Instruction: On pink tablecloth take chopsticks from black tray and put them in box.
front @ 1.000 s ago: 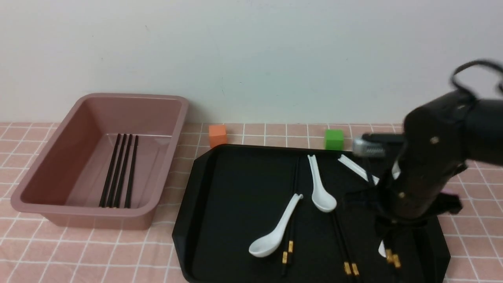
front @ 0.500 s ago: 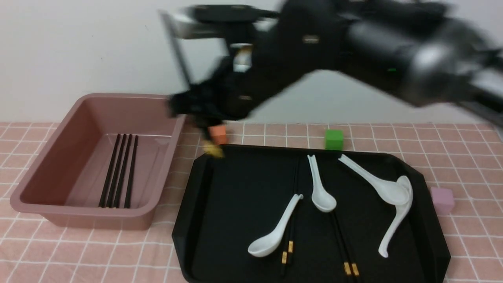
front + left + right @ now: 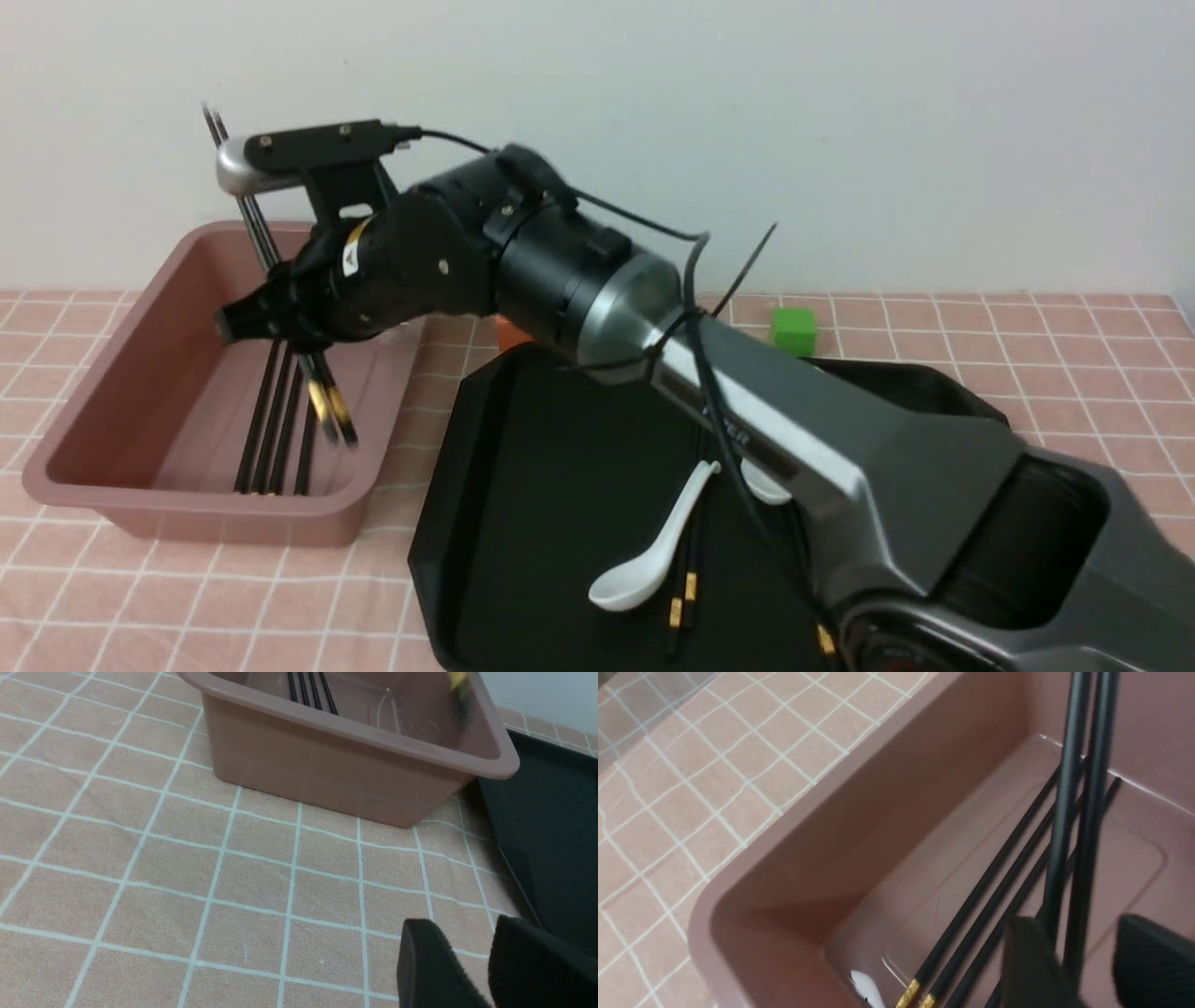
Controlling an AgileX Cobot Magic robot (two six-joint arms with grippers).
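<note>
My right gripper hangs over the dusty-pink box, its jaws apart. A pair of black chopsticks stands steeply between them, gold-banded ends down inside the box. In the right wrist view this pair leans on one finger, with a gap to the other. Several chopsticks lie flat on the box floor. More chopsticks rest on the black tray. My left gripper is open and empty, low over the pink tablecloth near the box; it is out of the front view.
White spoons lie on the tray, partly hidden by my right arm, which crosses the tray diagonally. A green cube sits behind the tray near the wall. The tray's corner lies close beside my left gripper.
My right arm swung from the tray's right side, up and leftward, to the box, carrying a chopstick pair. Its jaws have now spread apart over the box.
</note>
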